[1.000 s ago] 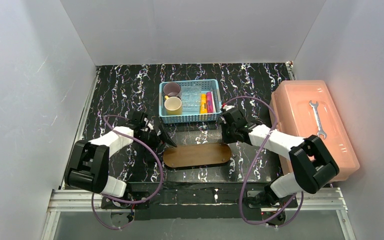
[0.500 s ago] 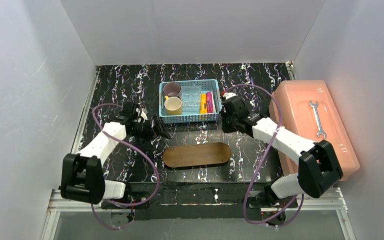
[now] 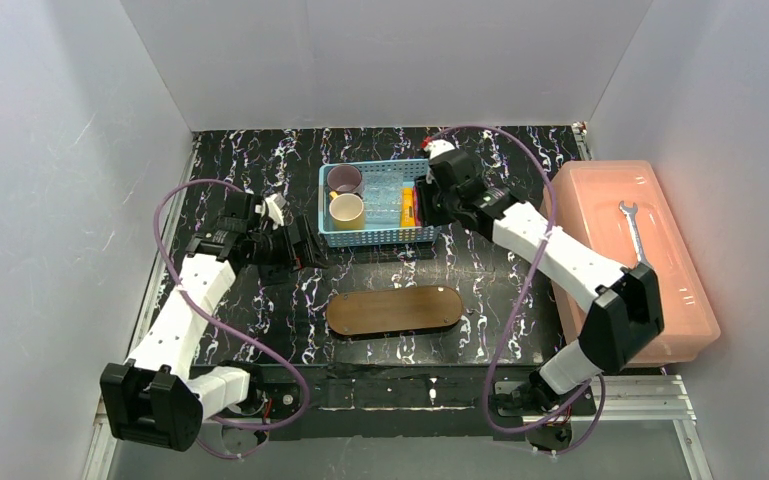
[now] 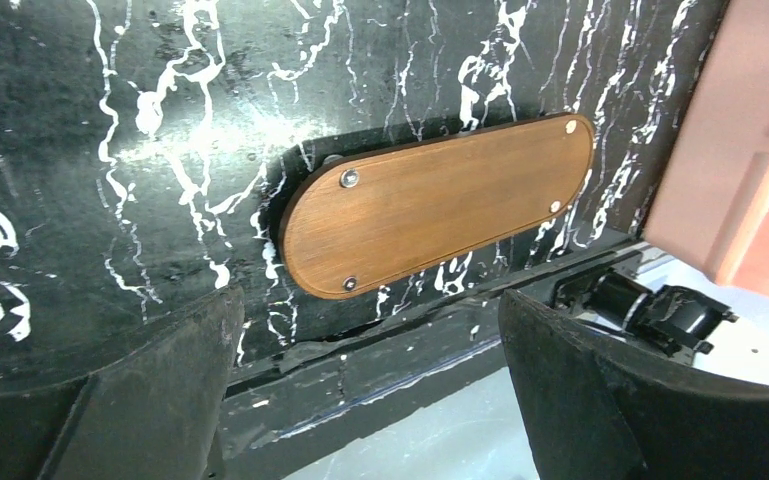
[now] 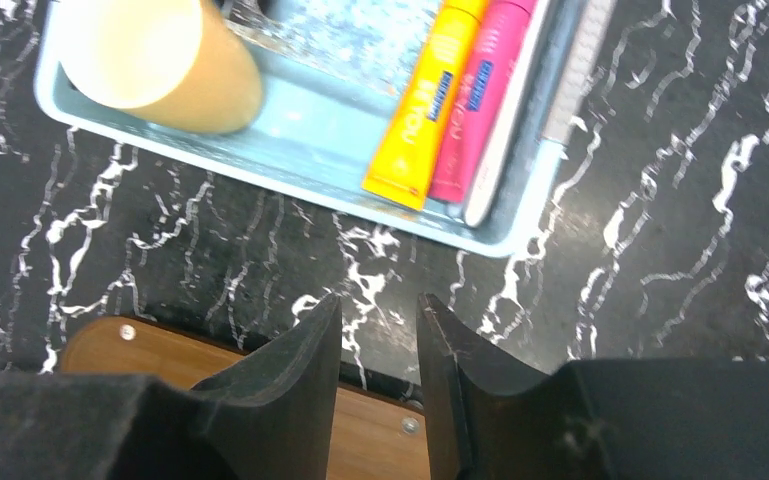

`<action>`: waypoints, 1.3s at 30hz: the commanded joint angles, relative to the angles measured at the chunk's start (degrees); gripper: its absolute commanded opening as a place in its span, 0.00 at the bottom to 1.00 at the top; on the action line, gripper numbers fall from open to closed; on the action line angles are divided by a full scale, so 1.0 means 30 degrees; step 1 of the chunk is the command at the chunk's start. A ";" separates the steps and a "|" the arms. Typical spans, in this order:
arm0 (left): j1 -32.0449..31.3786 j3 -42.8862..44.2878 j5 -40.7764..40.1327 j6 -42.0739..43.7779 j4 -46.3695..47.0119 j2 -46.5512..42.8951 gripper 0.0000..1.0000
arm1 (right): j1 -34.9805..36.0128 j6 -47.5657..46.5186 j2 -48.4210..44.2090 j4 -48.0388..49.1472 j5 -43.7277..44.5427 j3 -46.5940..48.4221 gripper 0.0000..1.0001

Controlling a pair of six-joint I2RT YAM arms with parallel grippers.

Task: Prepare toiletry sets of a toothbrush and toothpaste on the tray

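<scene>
You're holding the right gripper (image 5: pixel 380 315) narrowly parted, left gripper (image 4: pixel 368 330) wide, both empty; yellow toothpaste tube (image 5: pixel 422 110) likely light, squashy; pinch mid-body.

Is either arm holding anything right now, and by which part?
Nothing is held. The left gripper has its jaws wide open and empty; the right gripper has them parted and empty near the basket.

Lab cell: white walls (image 3: pixel 390 60), bolted arms (image 3: pixel 550 250)
</scene>
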 commanded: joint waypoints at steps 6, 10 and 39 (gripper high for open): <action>0.0037 -0.0149 -0.3130 0.1653 -0.0342 -0.2217 0.98 | 0.1771 -0.0502 0.3577 -0.1476 0.0460 0.5547 0.50; 0.0029 -0.0947 -0.4181 0.1762 0.0384 -0.3196 0.98 | 0.2362 -0.0495 0.5413 -0.2053 0.0633 0.7904 0.54; -0.0128 -0.1320 -0.6512 0.1536 -0.0021 -0.5870 0.95 | 0.2869 -0.0118 1.4361 -0.4018 0.1801 1.6981 0.51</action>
